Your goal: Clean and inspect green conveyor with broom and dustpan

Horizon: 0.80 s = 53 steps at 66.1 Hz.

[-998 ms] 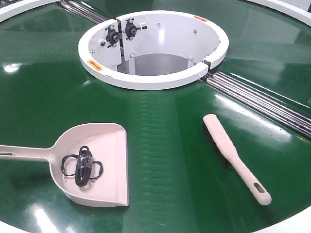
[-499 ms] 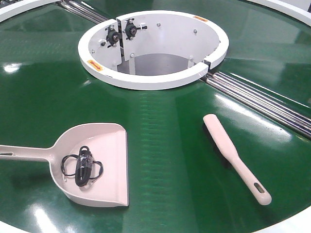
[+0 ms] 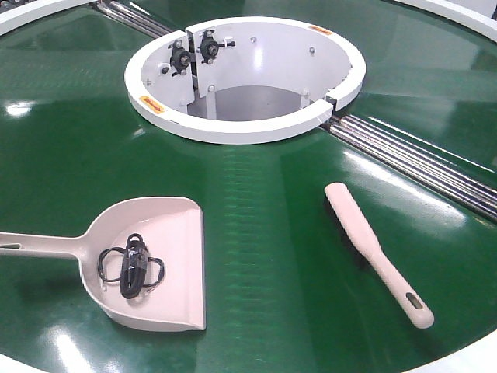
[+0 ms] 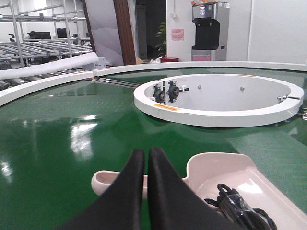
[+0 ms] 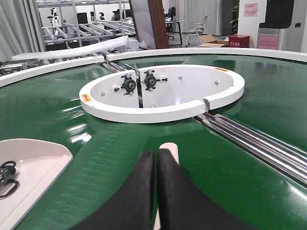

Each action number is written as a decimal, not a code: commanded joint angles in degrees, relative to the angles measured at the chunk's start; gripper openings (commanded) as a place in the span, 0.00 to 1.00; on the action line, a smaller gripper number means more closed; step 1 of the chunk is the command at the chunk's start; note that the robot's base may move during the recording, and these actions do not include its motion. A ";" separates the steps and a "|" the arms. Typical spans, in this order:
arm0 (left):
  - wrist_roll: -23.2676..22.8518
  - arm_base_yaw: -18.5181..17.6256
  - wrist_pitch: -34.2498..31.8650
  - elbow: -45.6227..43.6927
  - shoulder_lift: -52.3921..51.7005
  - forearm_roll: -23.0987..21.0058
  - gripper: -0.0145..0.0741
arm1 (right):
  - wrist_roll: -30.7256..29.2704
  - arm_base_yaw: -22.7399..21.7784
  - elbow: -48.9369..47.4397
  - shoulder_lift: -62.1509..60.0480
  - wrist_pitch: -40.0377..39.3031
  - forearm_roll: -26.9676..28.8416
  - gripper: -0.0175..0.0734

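Observation:
The green conveyor (image 3: 256,217) fills the front view. The dustpan (image 3: 167,233) lies on it at the lower left, handle pointing left, with a black coiled cable (image 3: 132,266) inside. The broom (image 3: 373,249) lies at the lower right, handle toward the front. Neither gripper shows in the front view. In the left wrist view my left gripper (image 4: 146,152) is shut and empty, above the dustpan's handle (image 4: 103,179). In the right wrist view my right gripper (image 5: 156,153) is shut and empty, above the broom (image 5: 170,148), whose head tip shows past the fingers.
The white central ring (image 3: 245,124) with its open well stands behind both tools. Silver rails (image 3: 419,163) run from it to the right, behind the broom. The white outer rim (image 3: 474,353) shows at the front right corner.

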 commanded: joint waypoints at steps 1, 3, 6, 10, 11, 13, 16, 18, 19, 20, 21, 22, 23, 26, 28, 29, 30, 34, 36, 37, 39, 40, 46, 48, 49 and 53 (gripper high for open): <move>-0.71 0.17 -4.00 0.51 -0.84 -0.13 0.16 | -0.26 -0.36 -1.58 0.64 -4.61 0.19 0.18; -0.71 0.17 -4.00 0.51 -0.84 -0.13 0.16 | -0.26 -0.36 -1.58 0.64 -4.61 0.19 0.18; -0.71 0.17 -4.00 0.51 -0.84 -0.13 0.16 | -0.26 -0.36 -1.58 0.64 -4.61 0.19 0.18; -0.71 0.17 -4.00 0.51 -0.84 -0.13 0.16 | -0.26 -0.36 -1.58 0.64 -4.61 0.19 0.18; -0.71 0.17 -4.00 0.51 -0.84 -0.13 0.16 | -0.32 -0.36 -1.58 0.64 -4.61 0.19 0.18; -0.71 0.17 -4.00 0.51 -0.84 -0.13 0.16 | -0.66 -0.36 -1.58 0.64 -4.61 -0.43 0.18; -0.71 0.17 -4.00 0.51 -0.84 -0.13 0.16 | -2.16 -0.36 -1.58 0.64 -4.61 -3.39 0.18; -0.71 0.17 -4.00 0.51 -0.84 -0.13 0.16 | -3.13 -0.43 -1.41 0.64 -4.61 -5.46 0.18; -0.71 0.17 -4.00 0.51 -0.84 -0.13 0.16 | -3.42 -0.60 -1.27 0.64 -4.70 -6.33 0.18; -0.71 0.17 -4.00 0.51 -0.84 -0.13 0.16 | -3.53 -0.81 -1.04 0.64 -4.76 -7.01 0.18; -0.71 0.17 -4.00 0.51 -0.84 -0.13 0.16 | -3.53 -1.28 -0.72 0.64 -4.84 -7.81 0.18; -0.71 0.17 -4.00 0.51 -0.84 -0.13 0.16 | -3.53 -1.66 -0.48 0.64 -4.89 -8.24 0.18; -0.71 0.17 -4.00 0.51 -0.84 -0.13 0.16 | -3.45 -2.31 0.01 0.64 -5.15 -8.92 0.18; -0.71 0.17 -4.00 0.51 -0.84 -0.13 0.16 | -3.28 -3.87 1.62 0.64 -6.22 -11.01 0.18; -0.71 0.17 -4.00 0.51 -0.84 -0.13 0.16 | -3.28 -4.90 3.02 0.64 -7.01 -11.98 0.18; -0.71 0.17 -4.00 0.51 -0.84 -0.13 0.16 | -3.28 -5.28 3.61 0.64 -7.64 -12.60 0.18; -0.71 0.17 -4.00 0.51 -0.84 -0.13 0.16 | -3.28 -5.77 4.50 0.64 -8.10 -12.88 0.18; -0.71 0.17 -4.00 0.51 -0.84 -0.13 0.16 | -3.28 -6.67 7.49 0.64 -10.90 -14.29 0.18; -0.71 0.17 -4.00 0.51 -0.84 -0.13 0.16 | -3.04 -6.54 8.92 0.64 -12.50 -14.55 0.18; -0.71 0.17 -4.00 0.51 -0.84 -0.13 0.16 | -2.96 -6.55 9.48 0.64 -13.48 -14.66 0.18; -0.71 0.17 -4.00 0.51 -0.84 -0.13 0.16 | -2.60 -6.41 10.89 0.64 -15.36 -14.76 0.18; -0.71 0.17 -4.00 0.51 -0.84 -0.13 0.16 | -2.43 -6.42 11.47 0.64 -16.19 -14.76 0.18; -0.71 0.17 -4.00 0.51 -0.84 -0.13 0.16 | -0.64 -6.42 16.01 0.42 -23.61 -14.71 0.18; -0.71 0.17 -4.00 0.51 -0.84 -0.13 0.16 | 0.07 -6.42 15.97 -0.04 -22.75 -14.62 0.18; -0.71 0.17 -4.00 0.51 -0.84 -0.13 0.16 | 0.62 -6.42 15.83 -0.27 -22.37 -14.56 0.18; -0.71 0.17 -4.00 0.51 -0.84 -0.13 0.16 | 0.80 -6.42 15.90 -1.15 -22.37 -14.51 0.18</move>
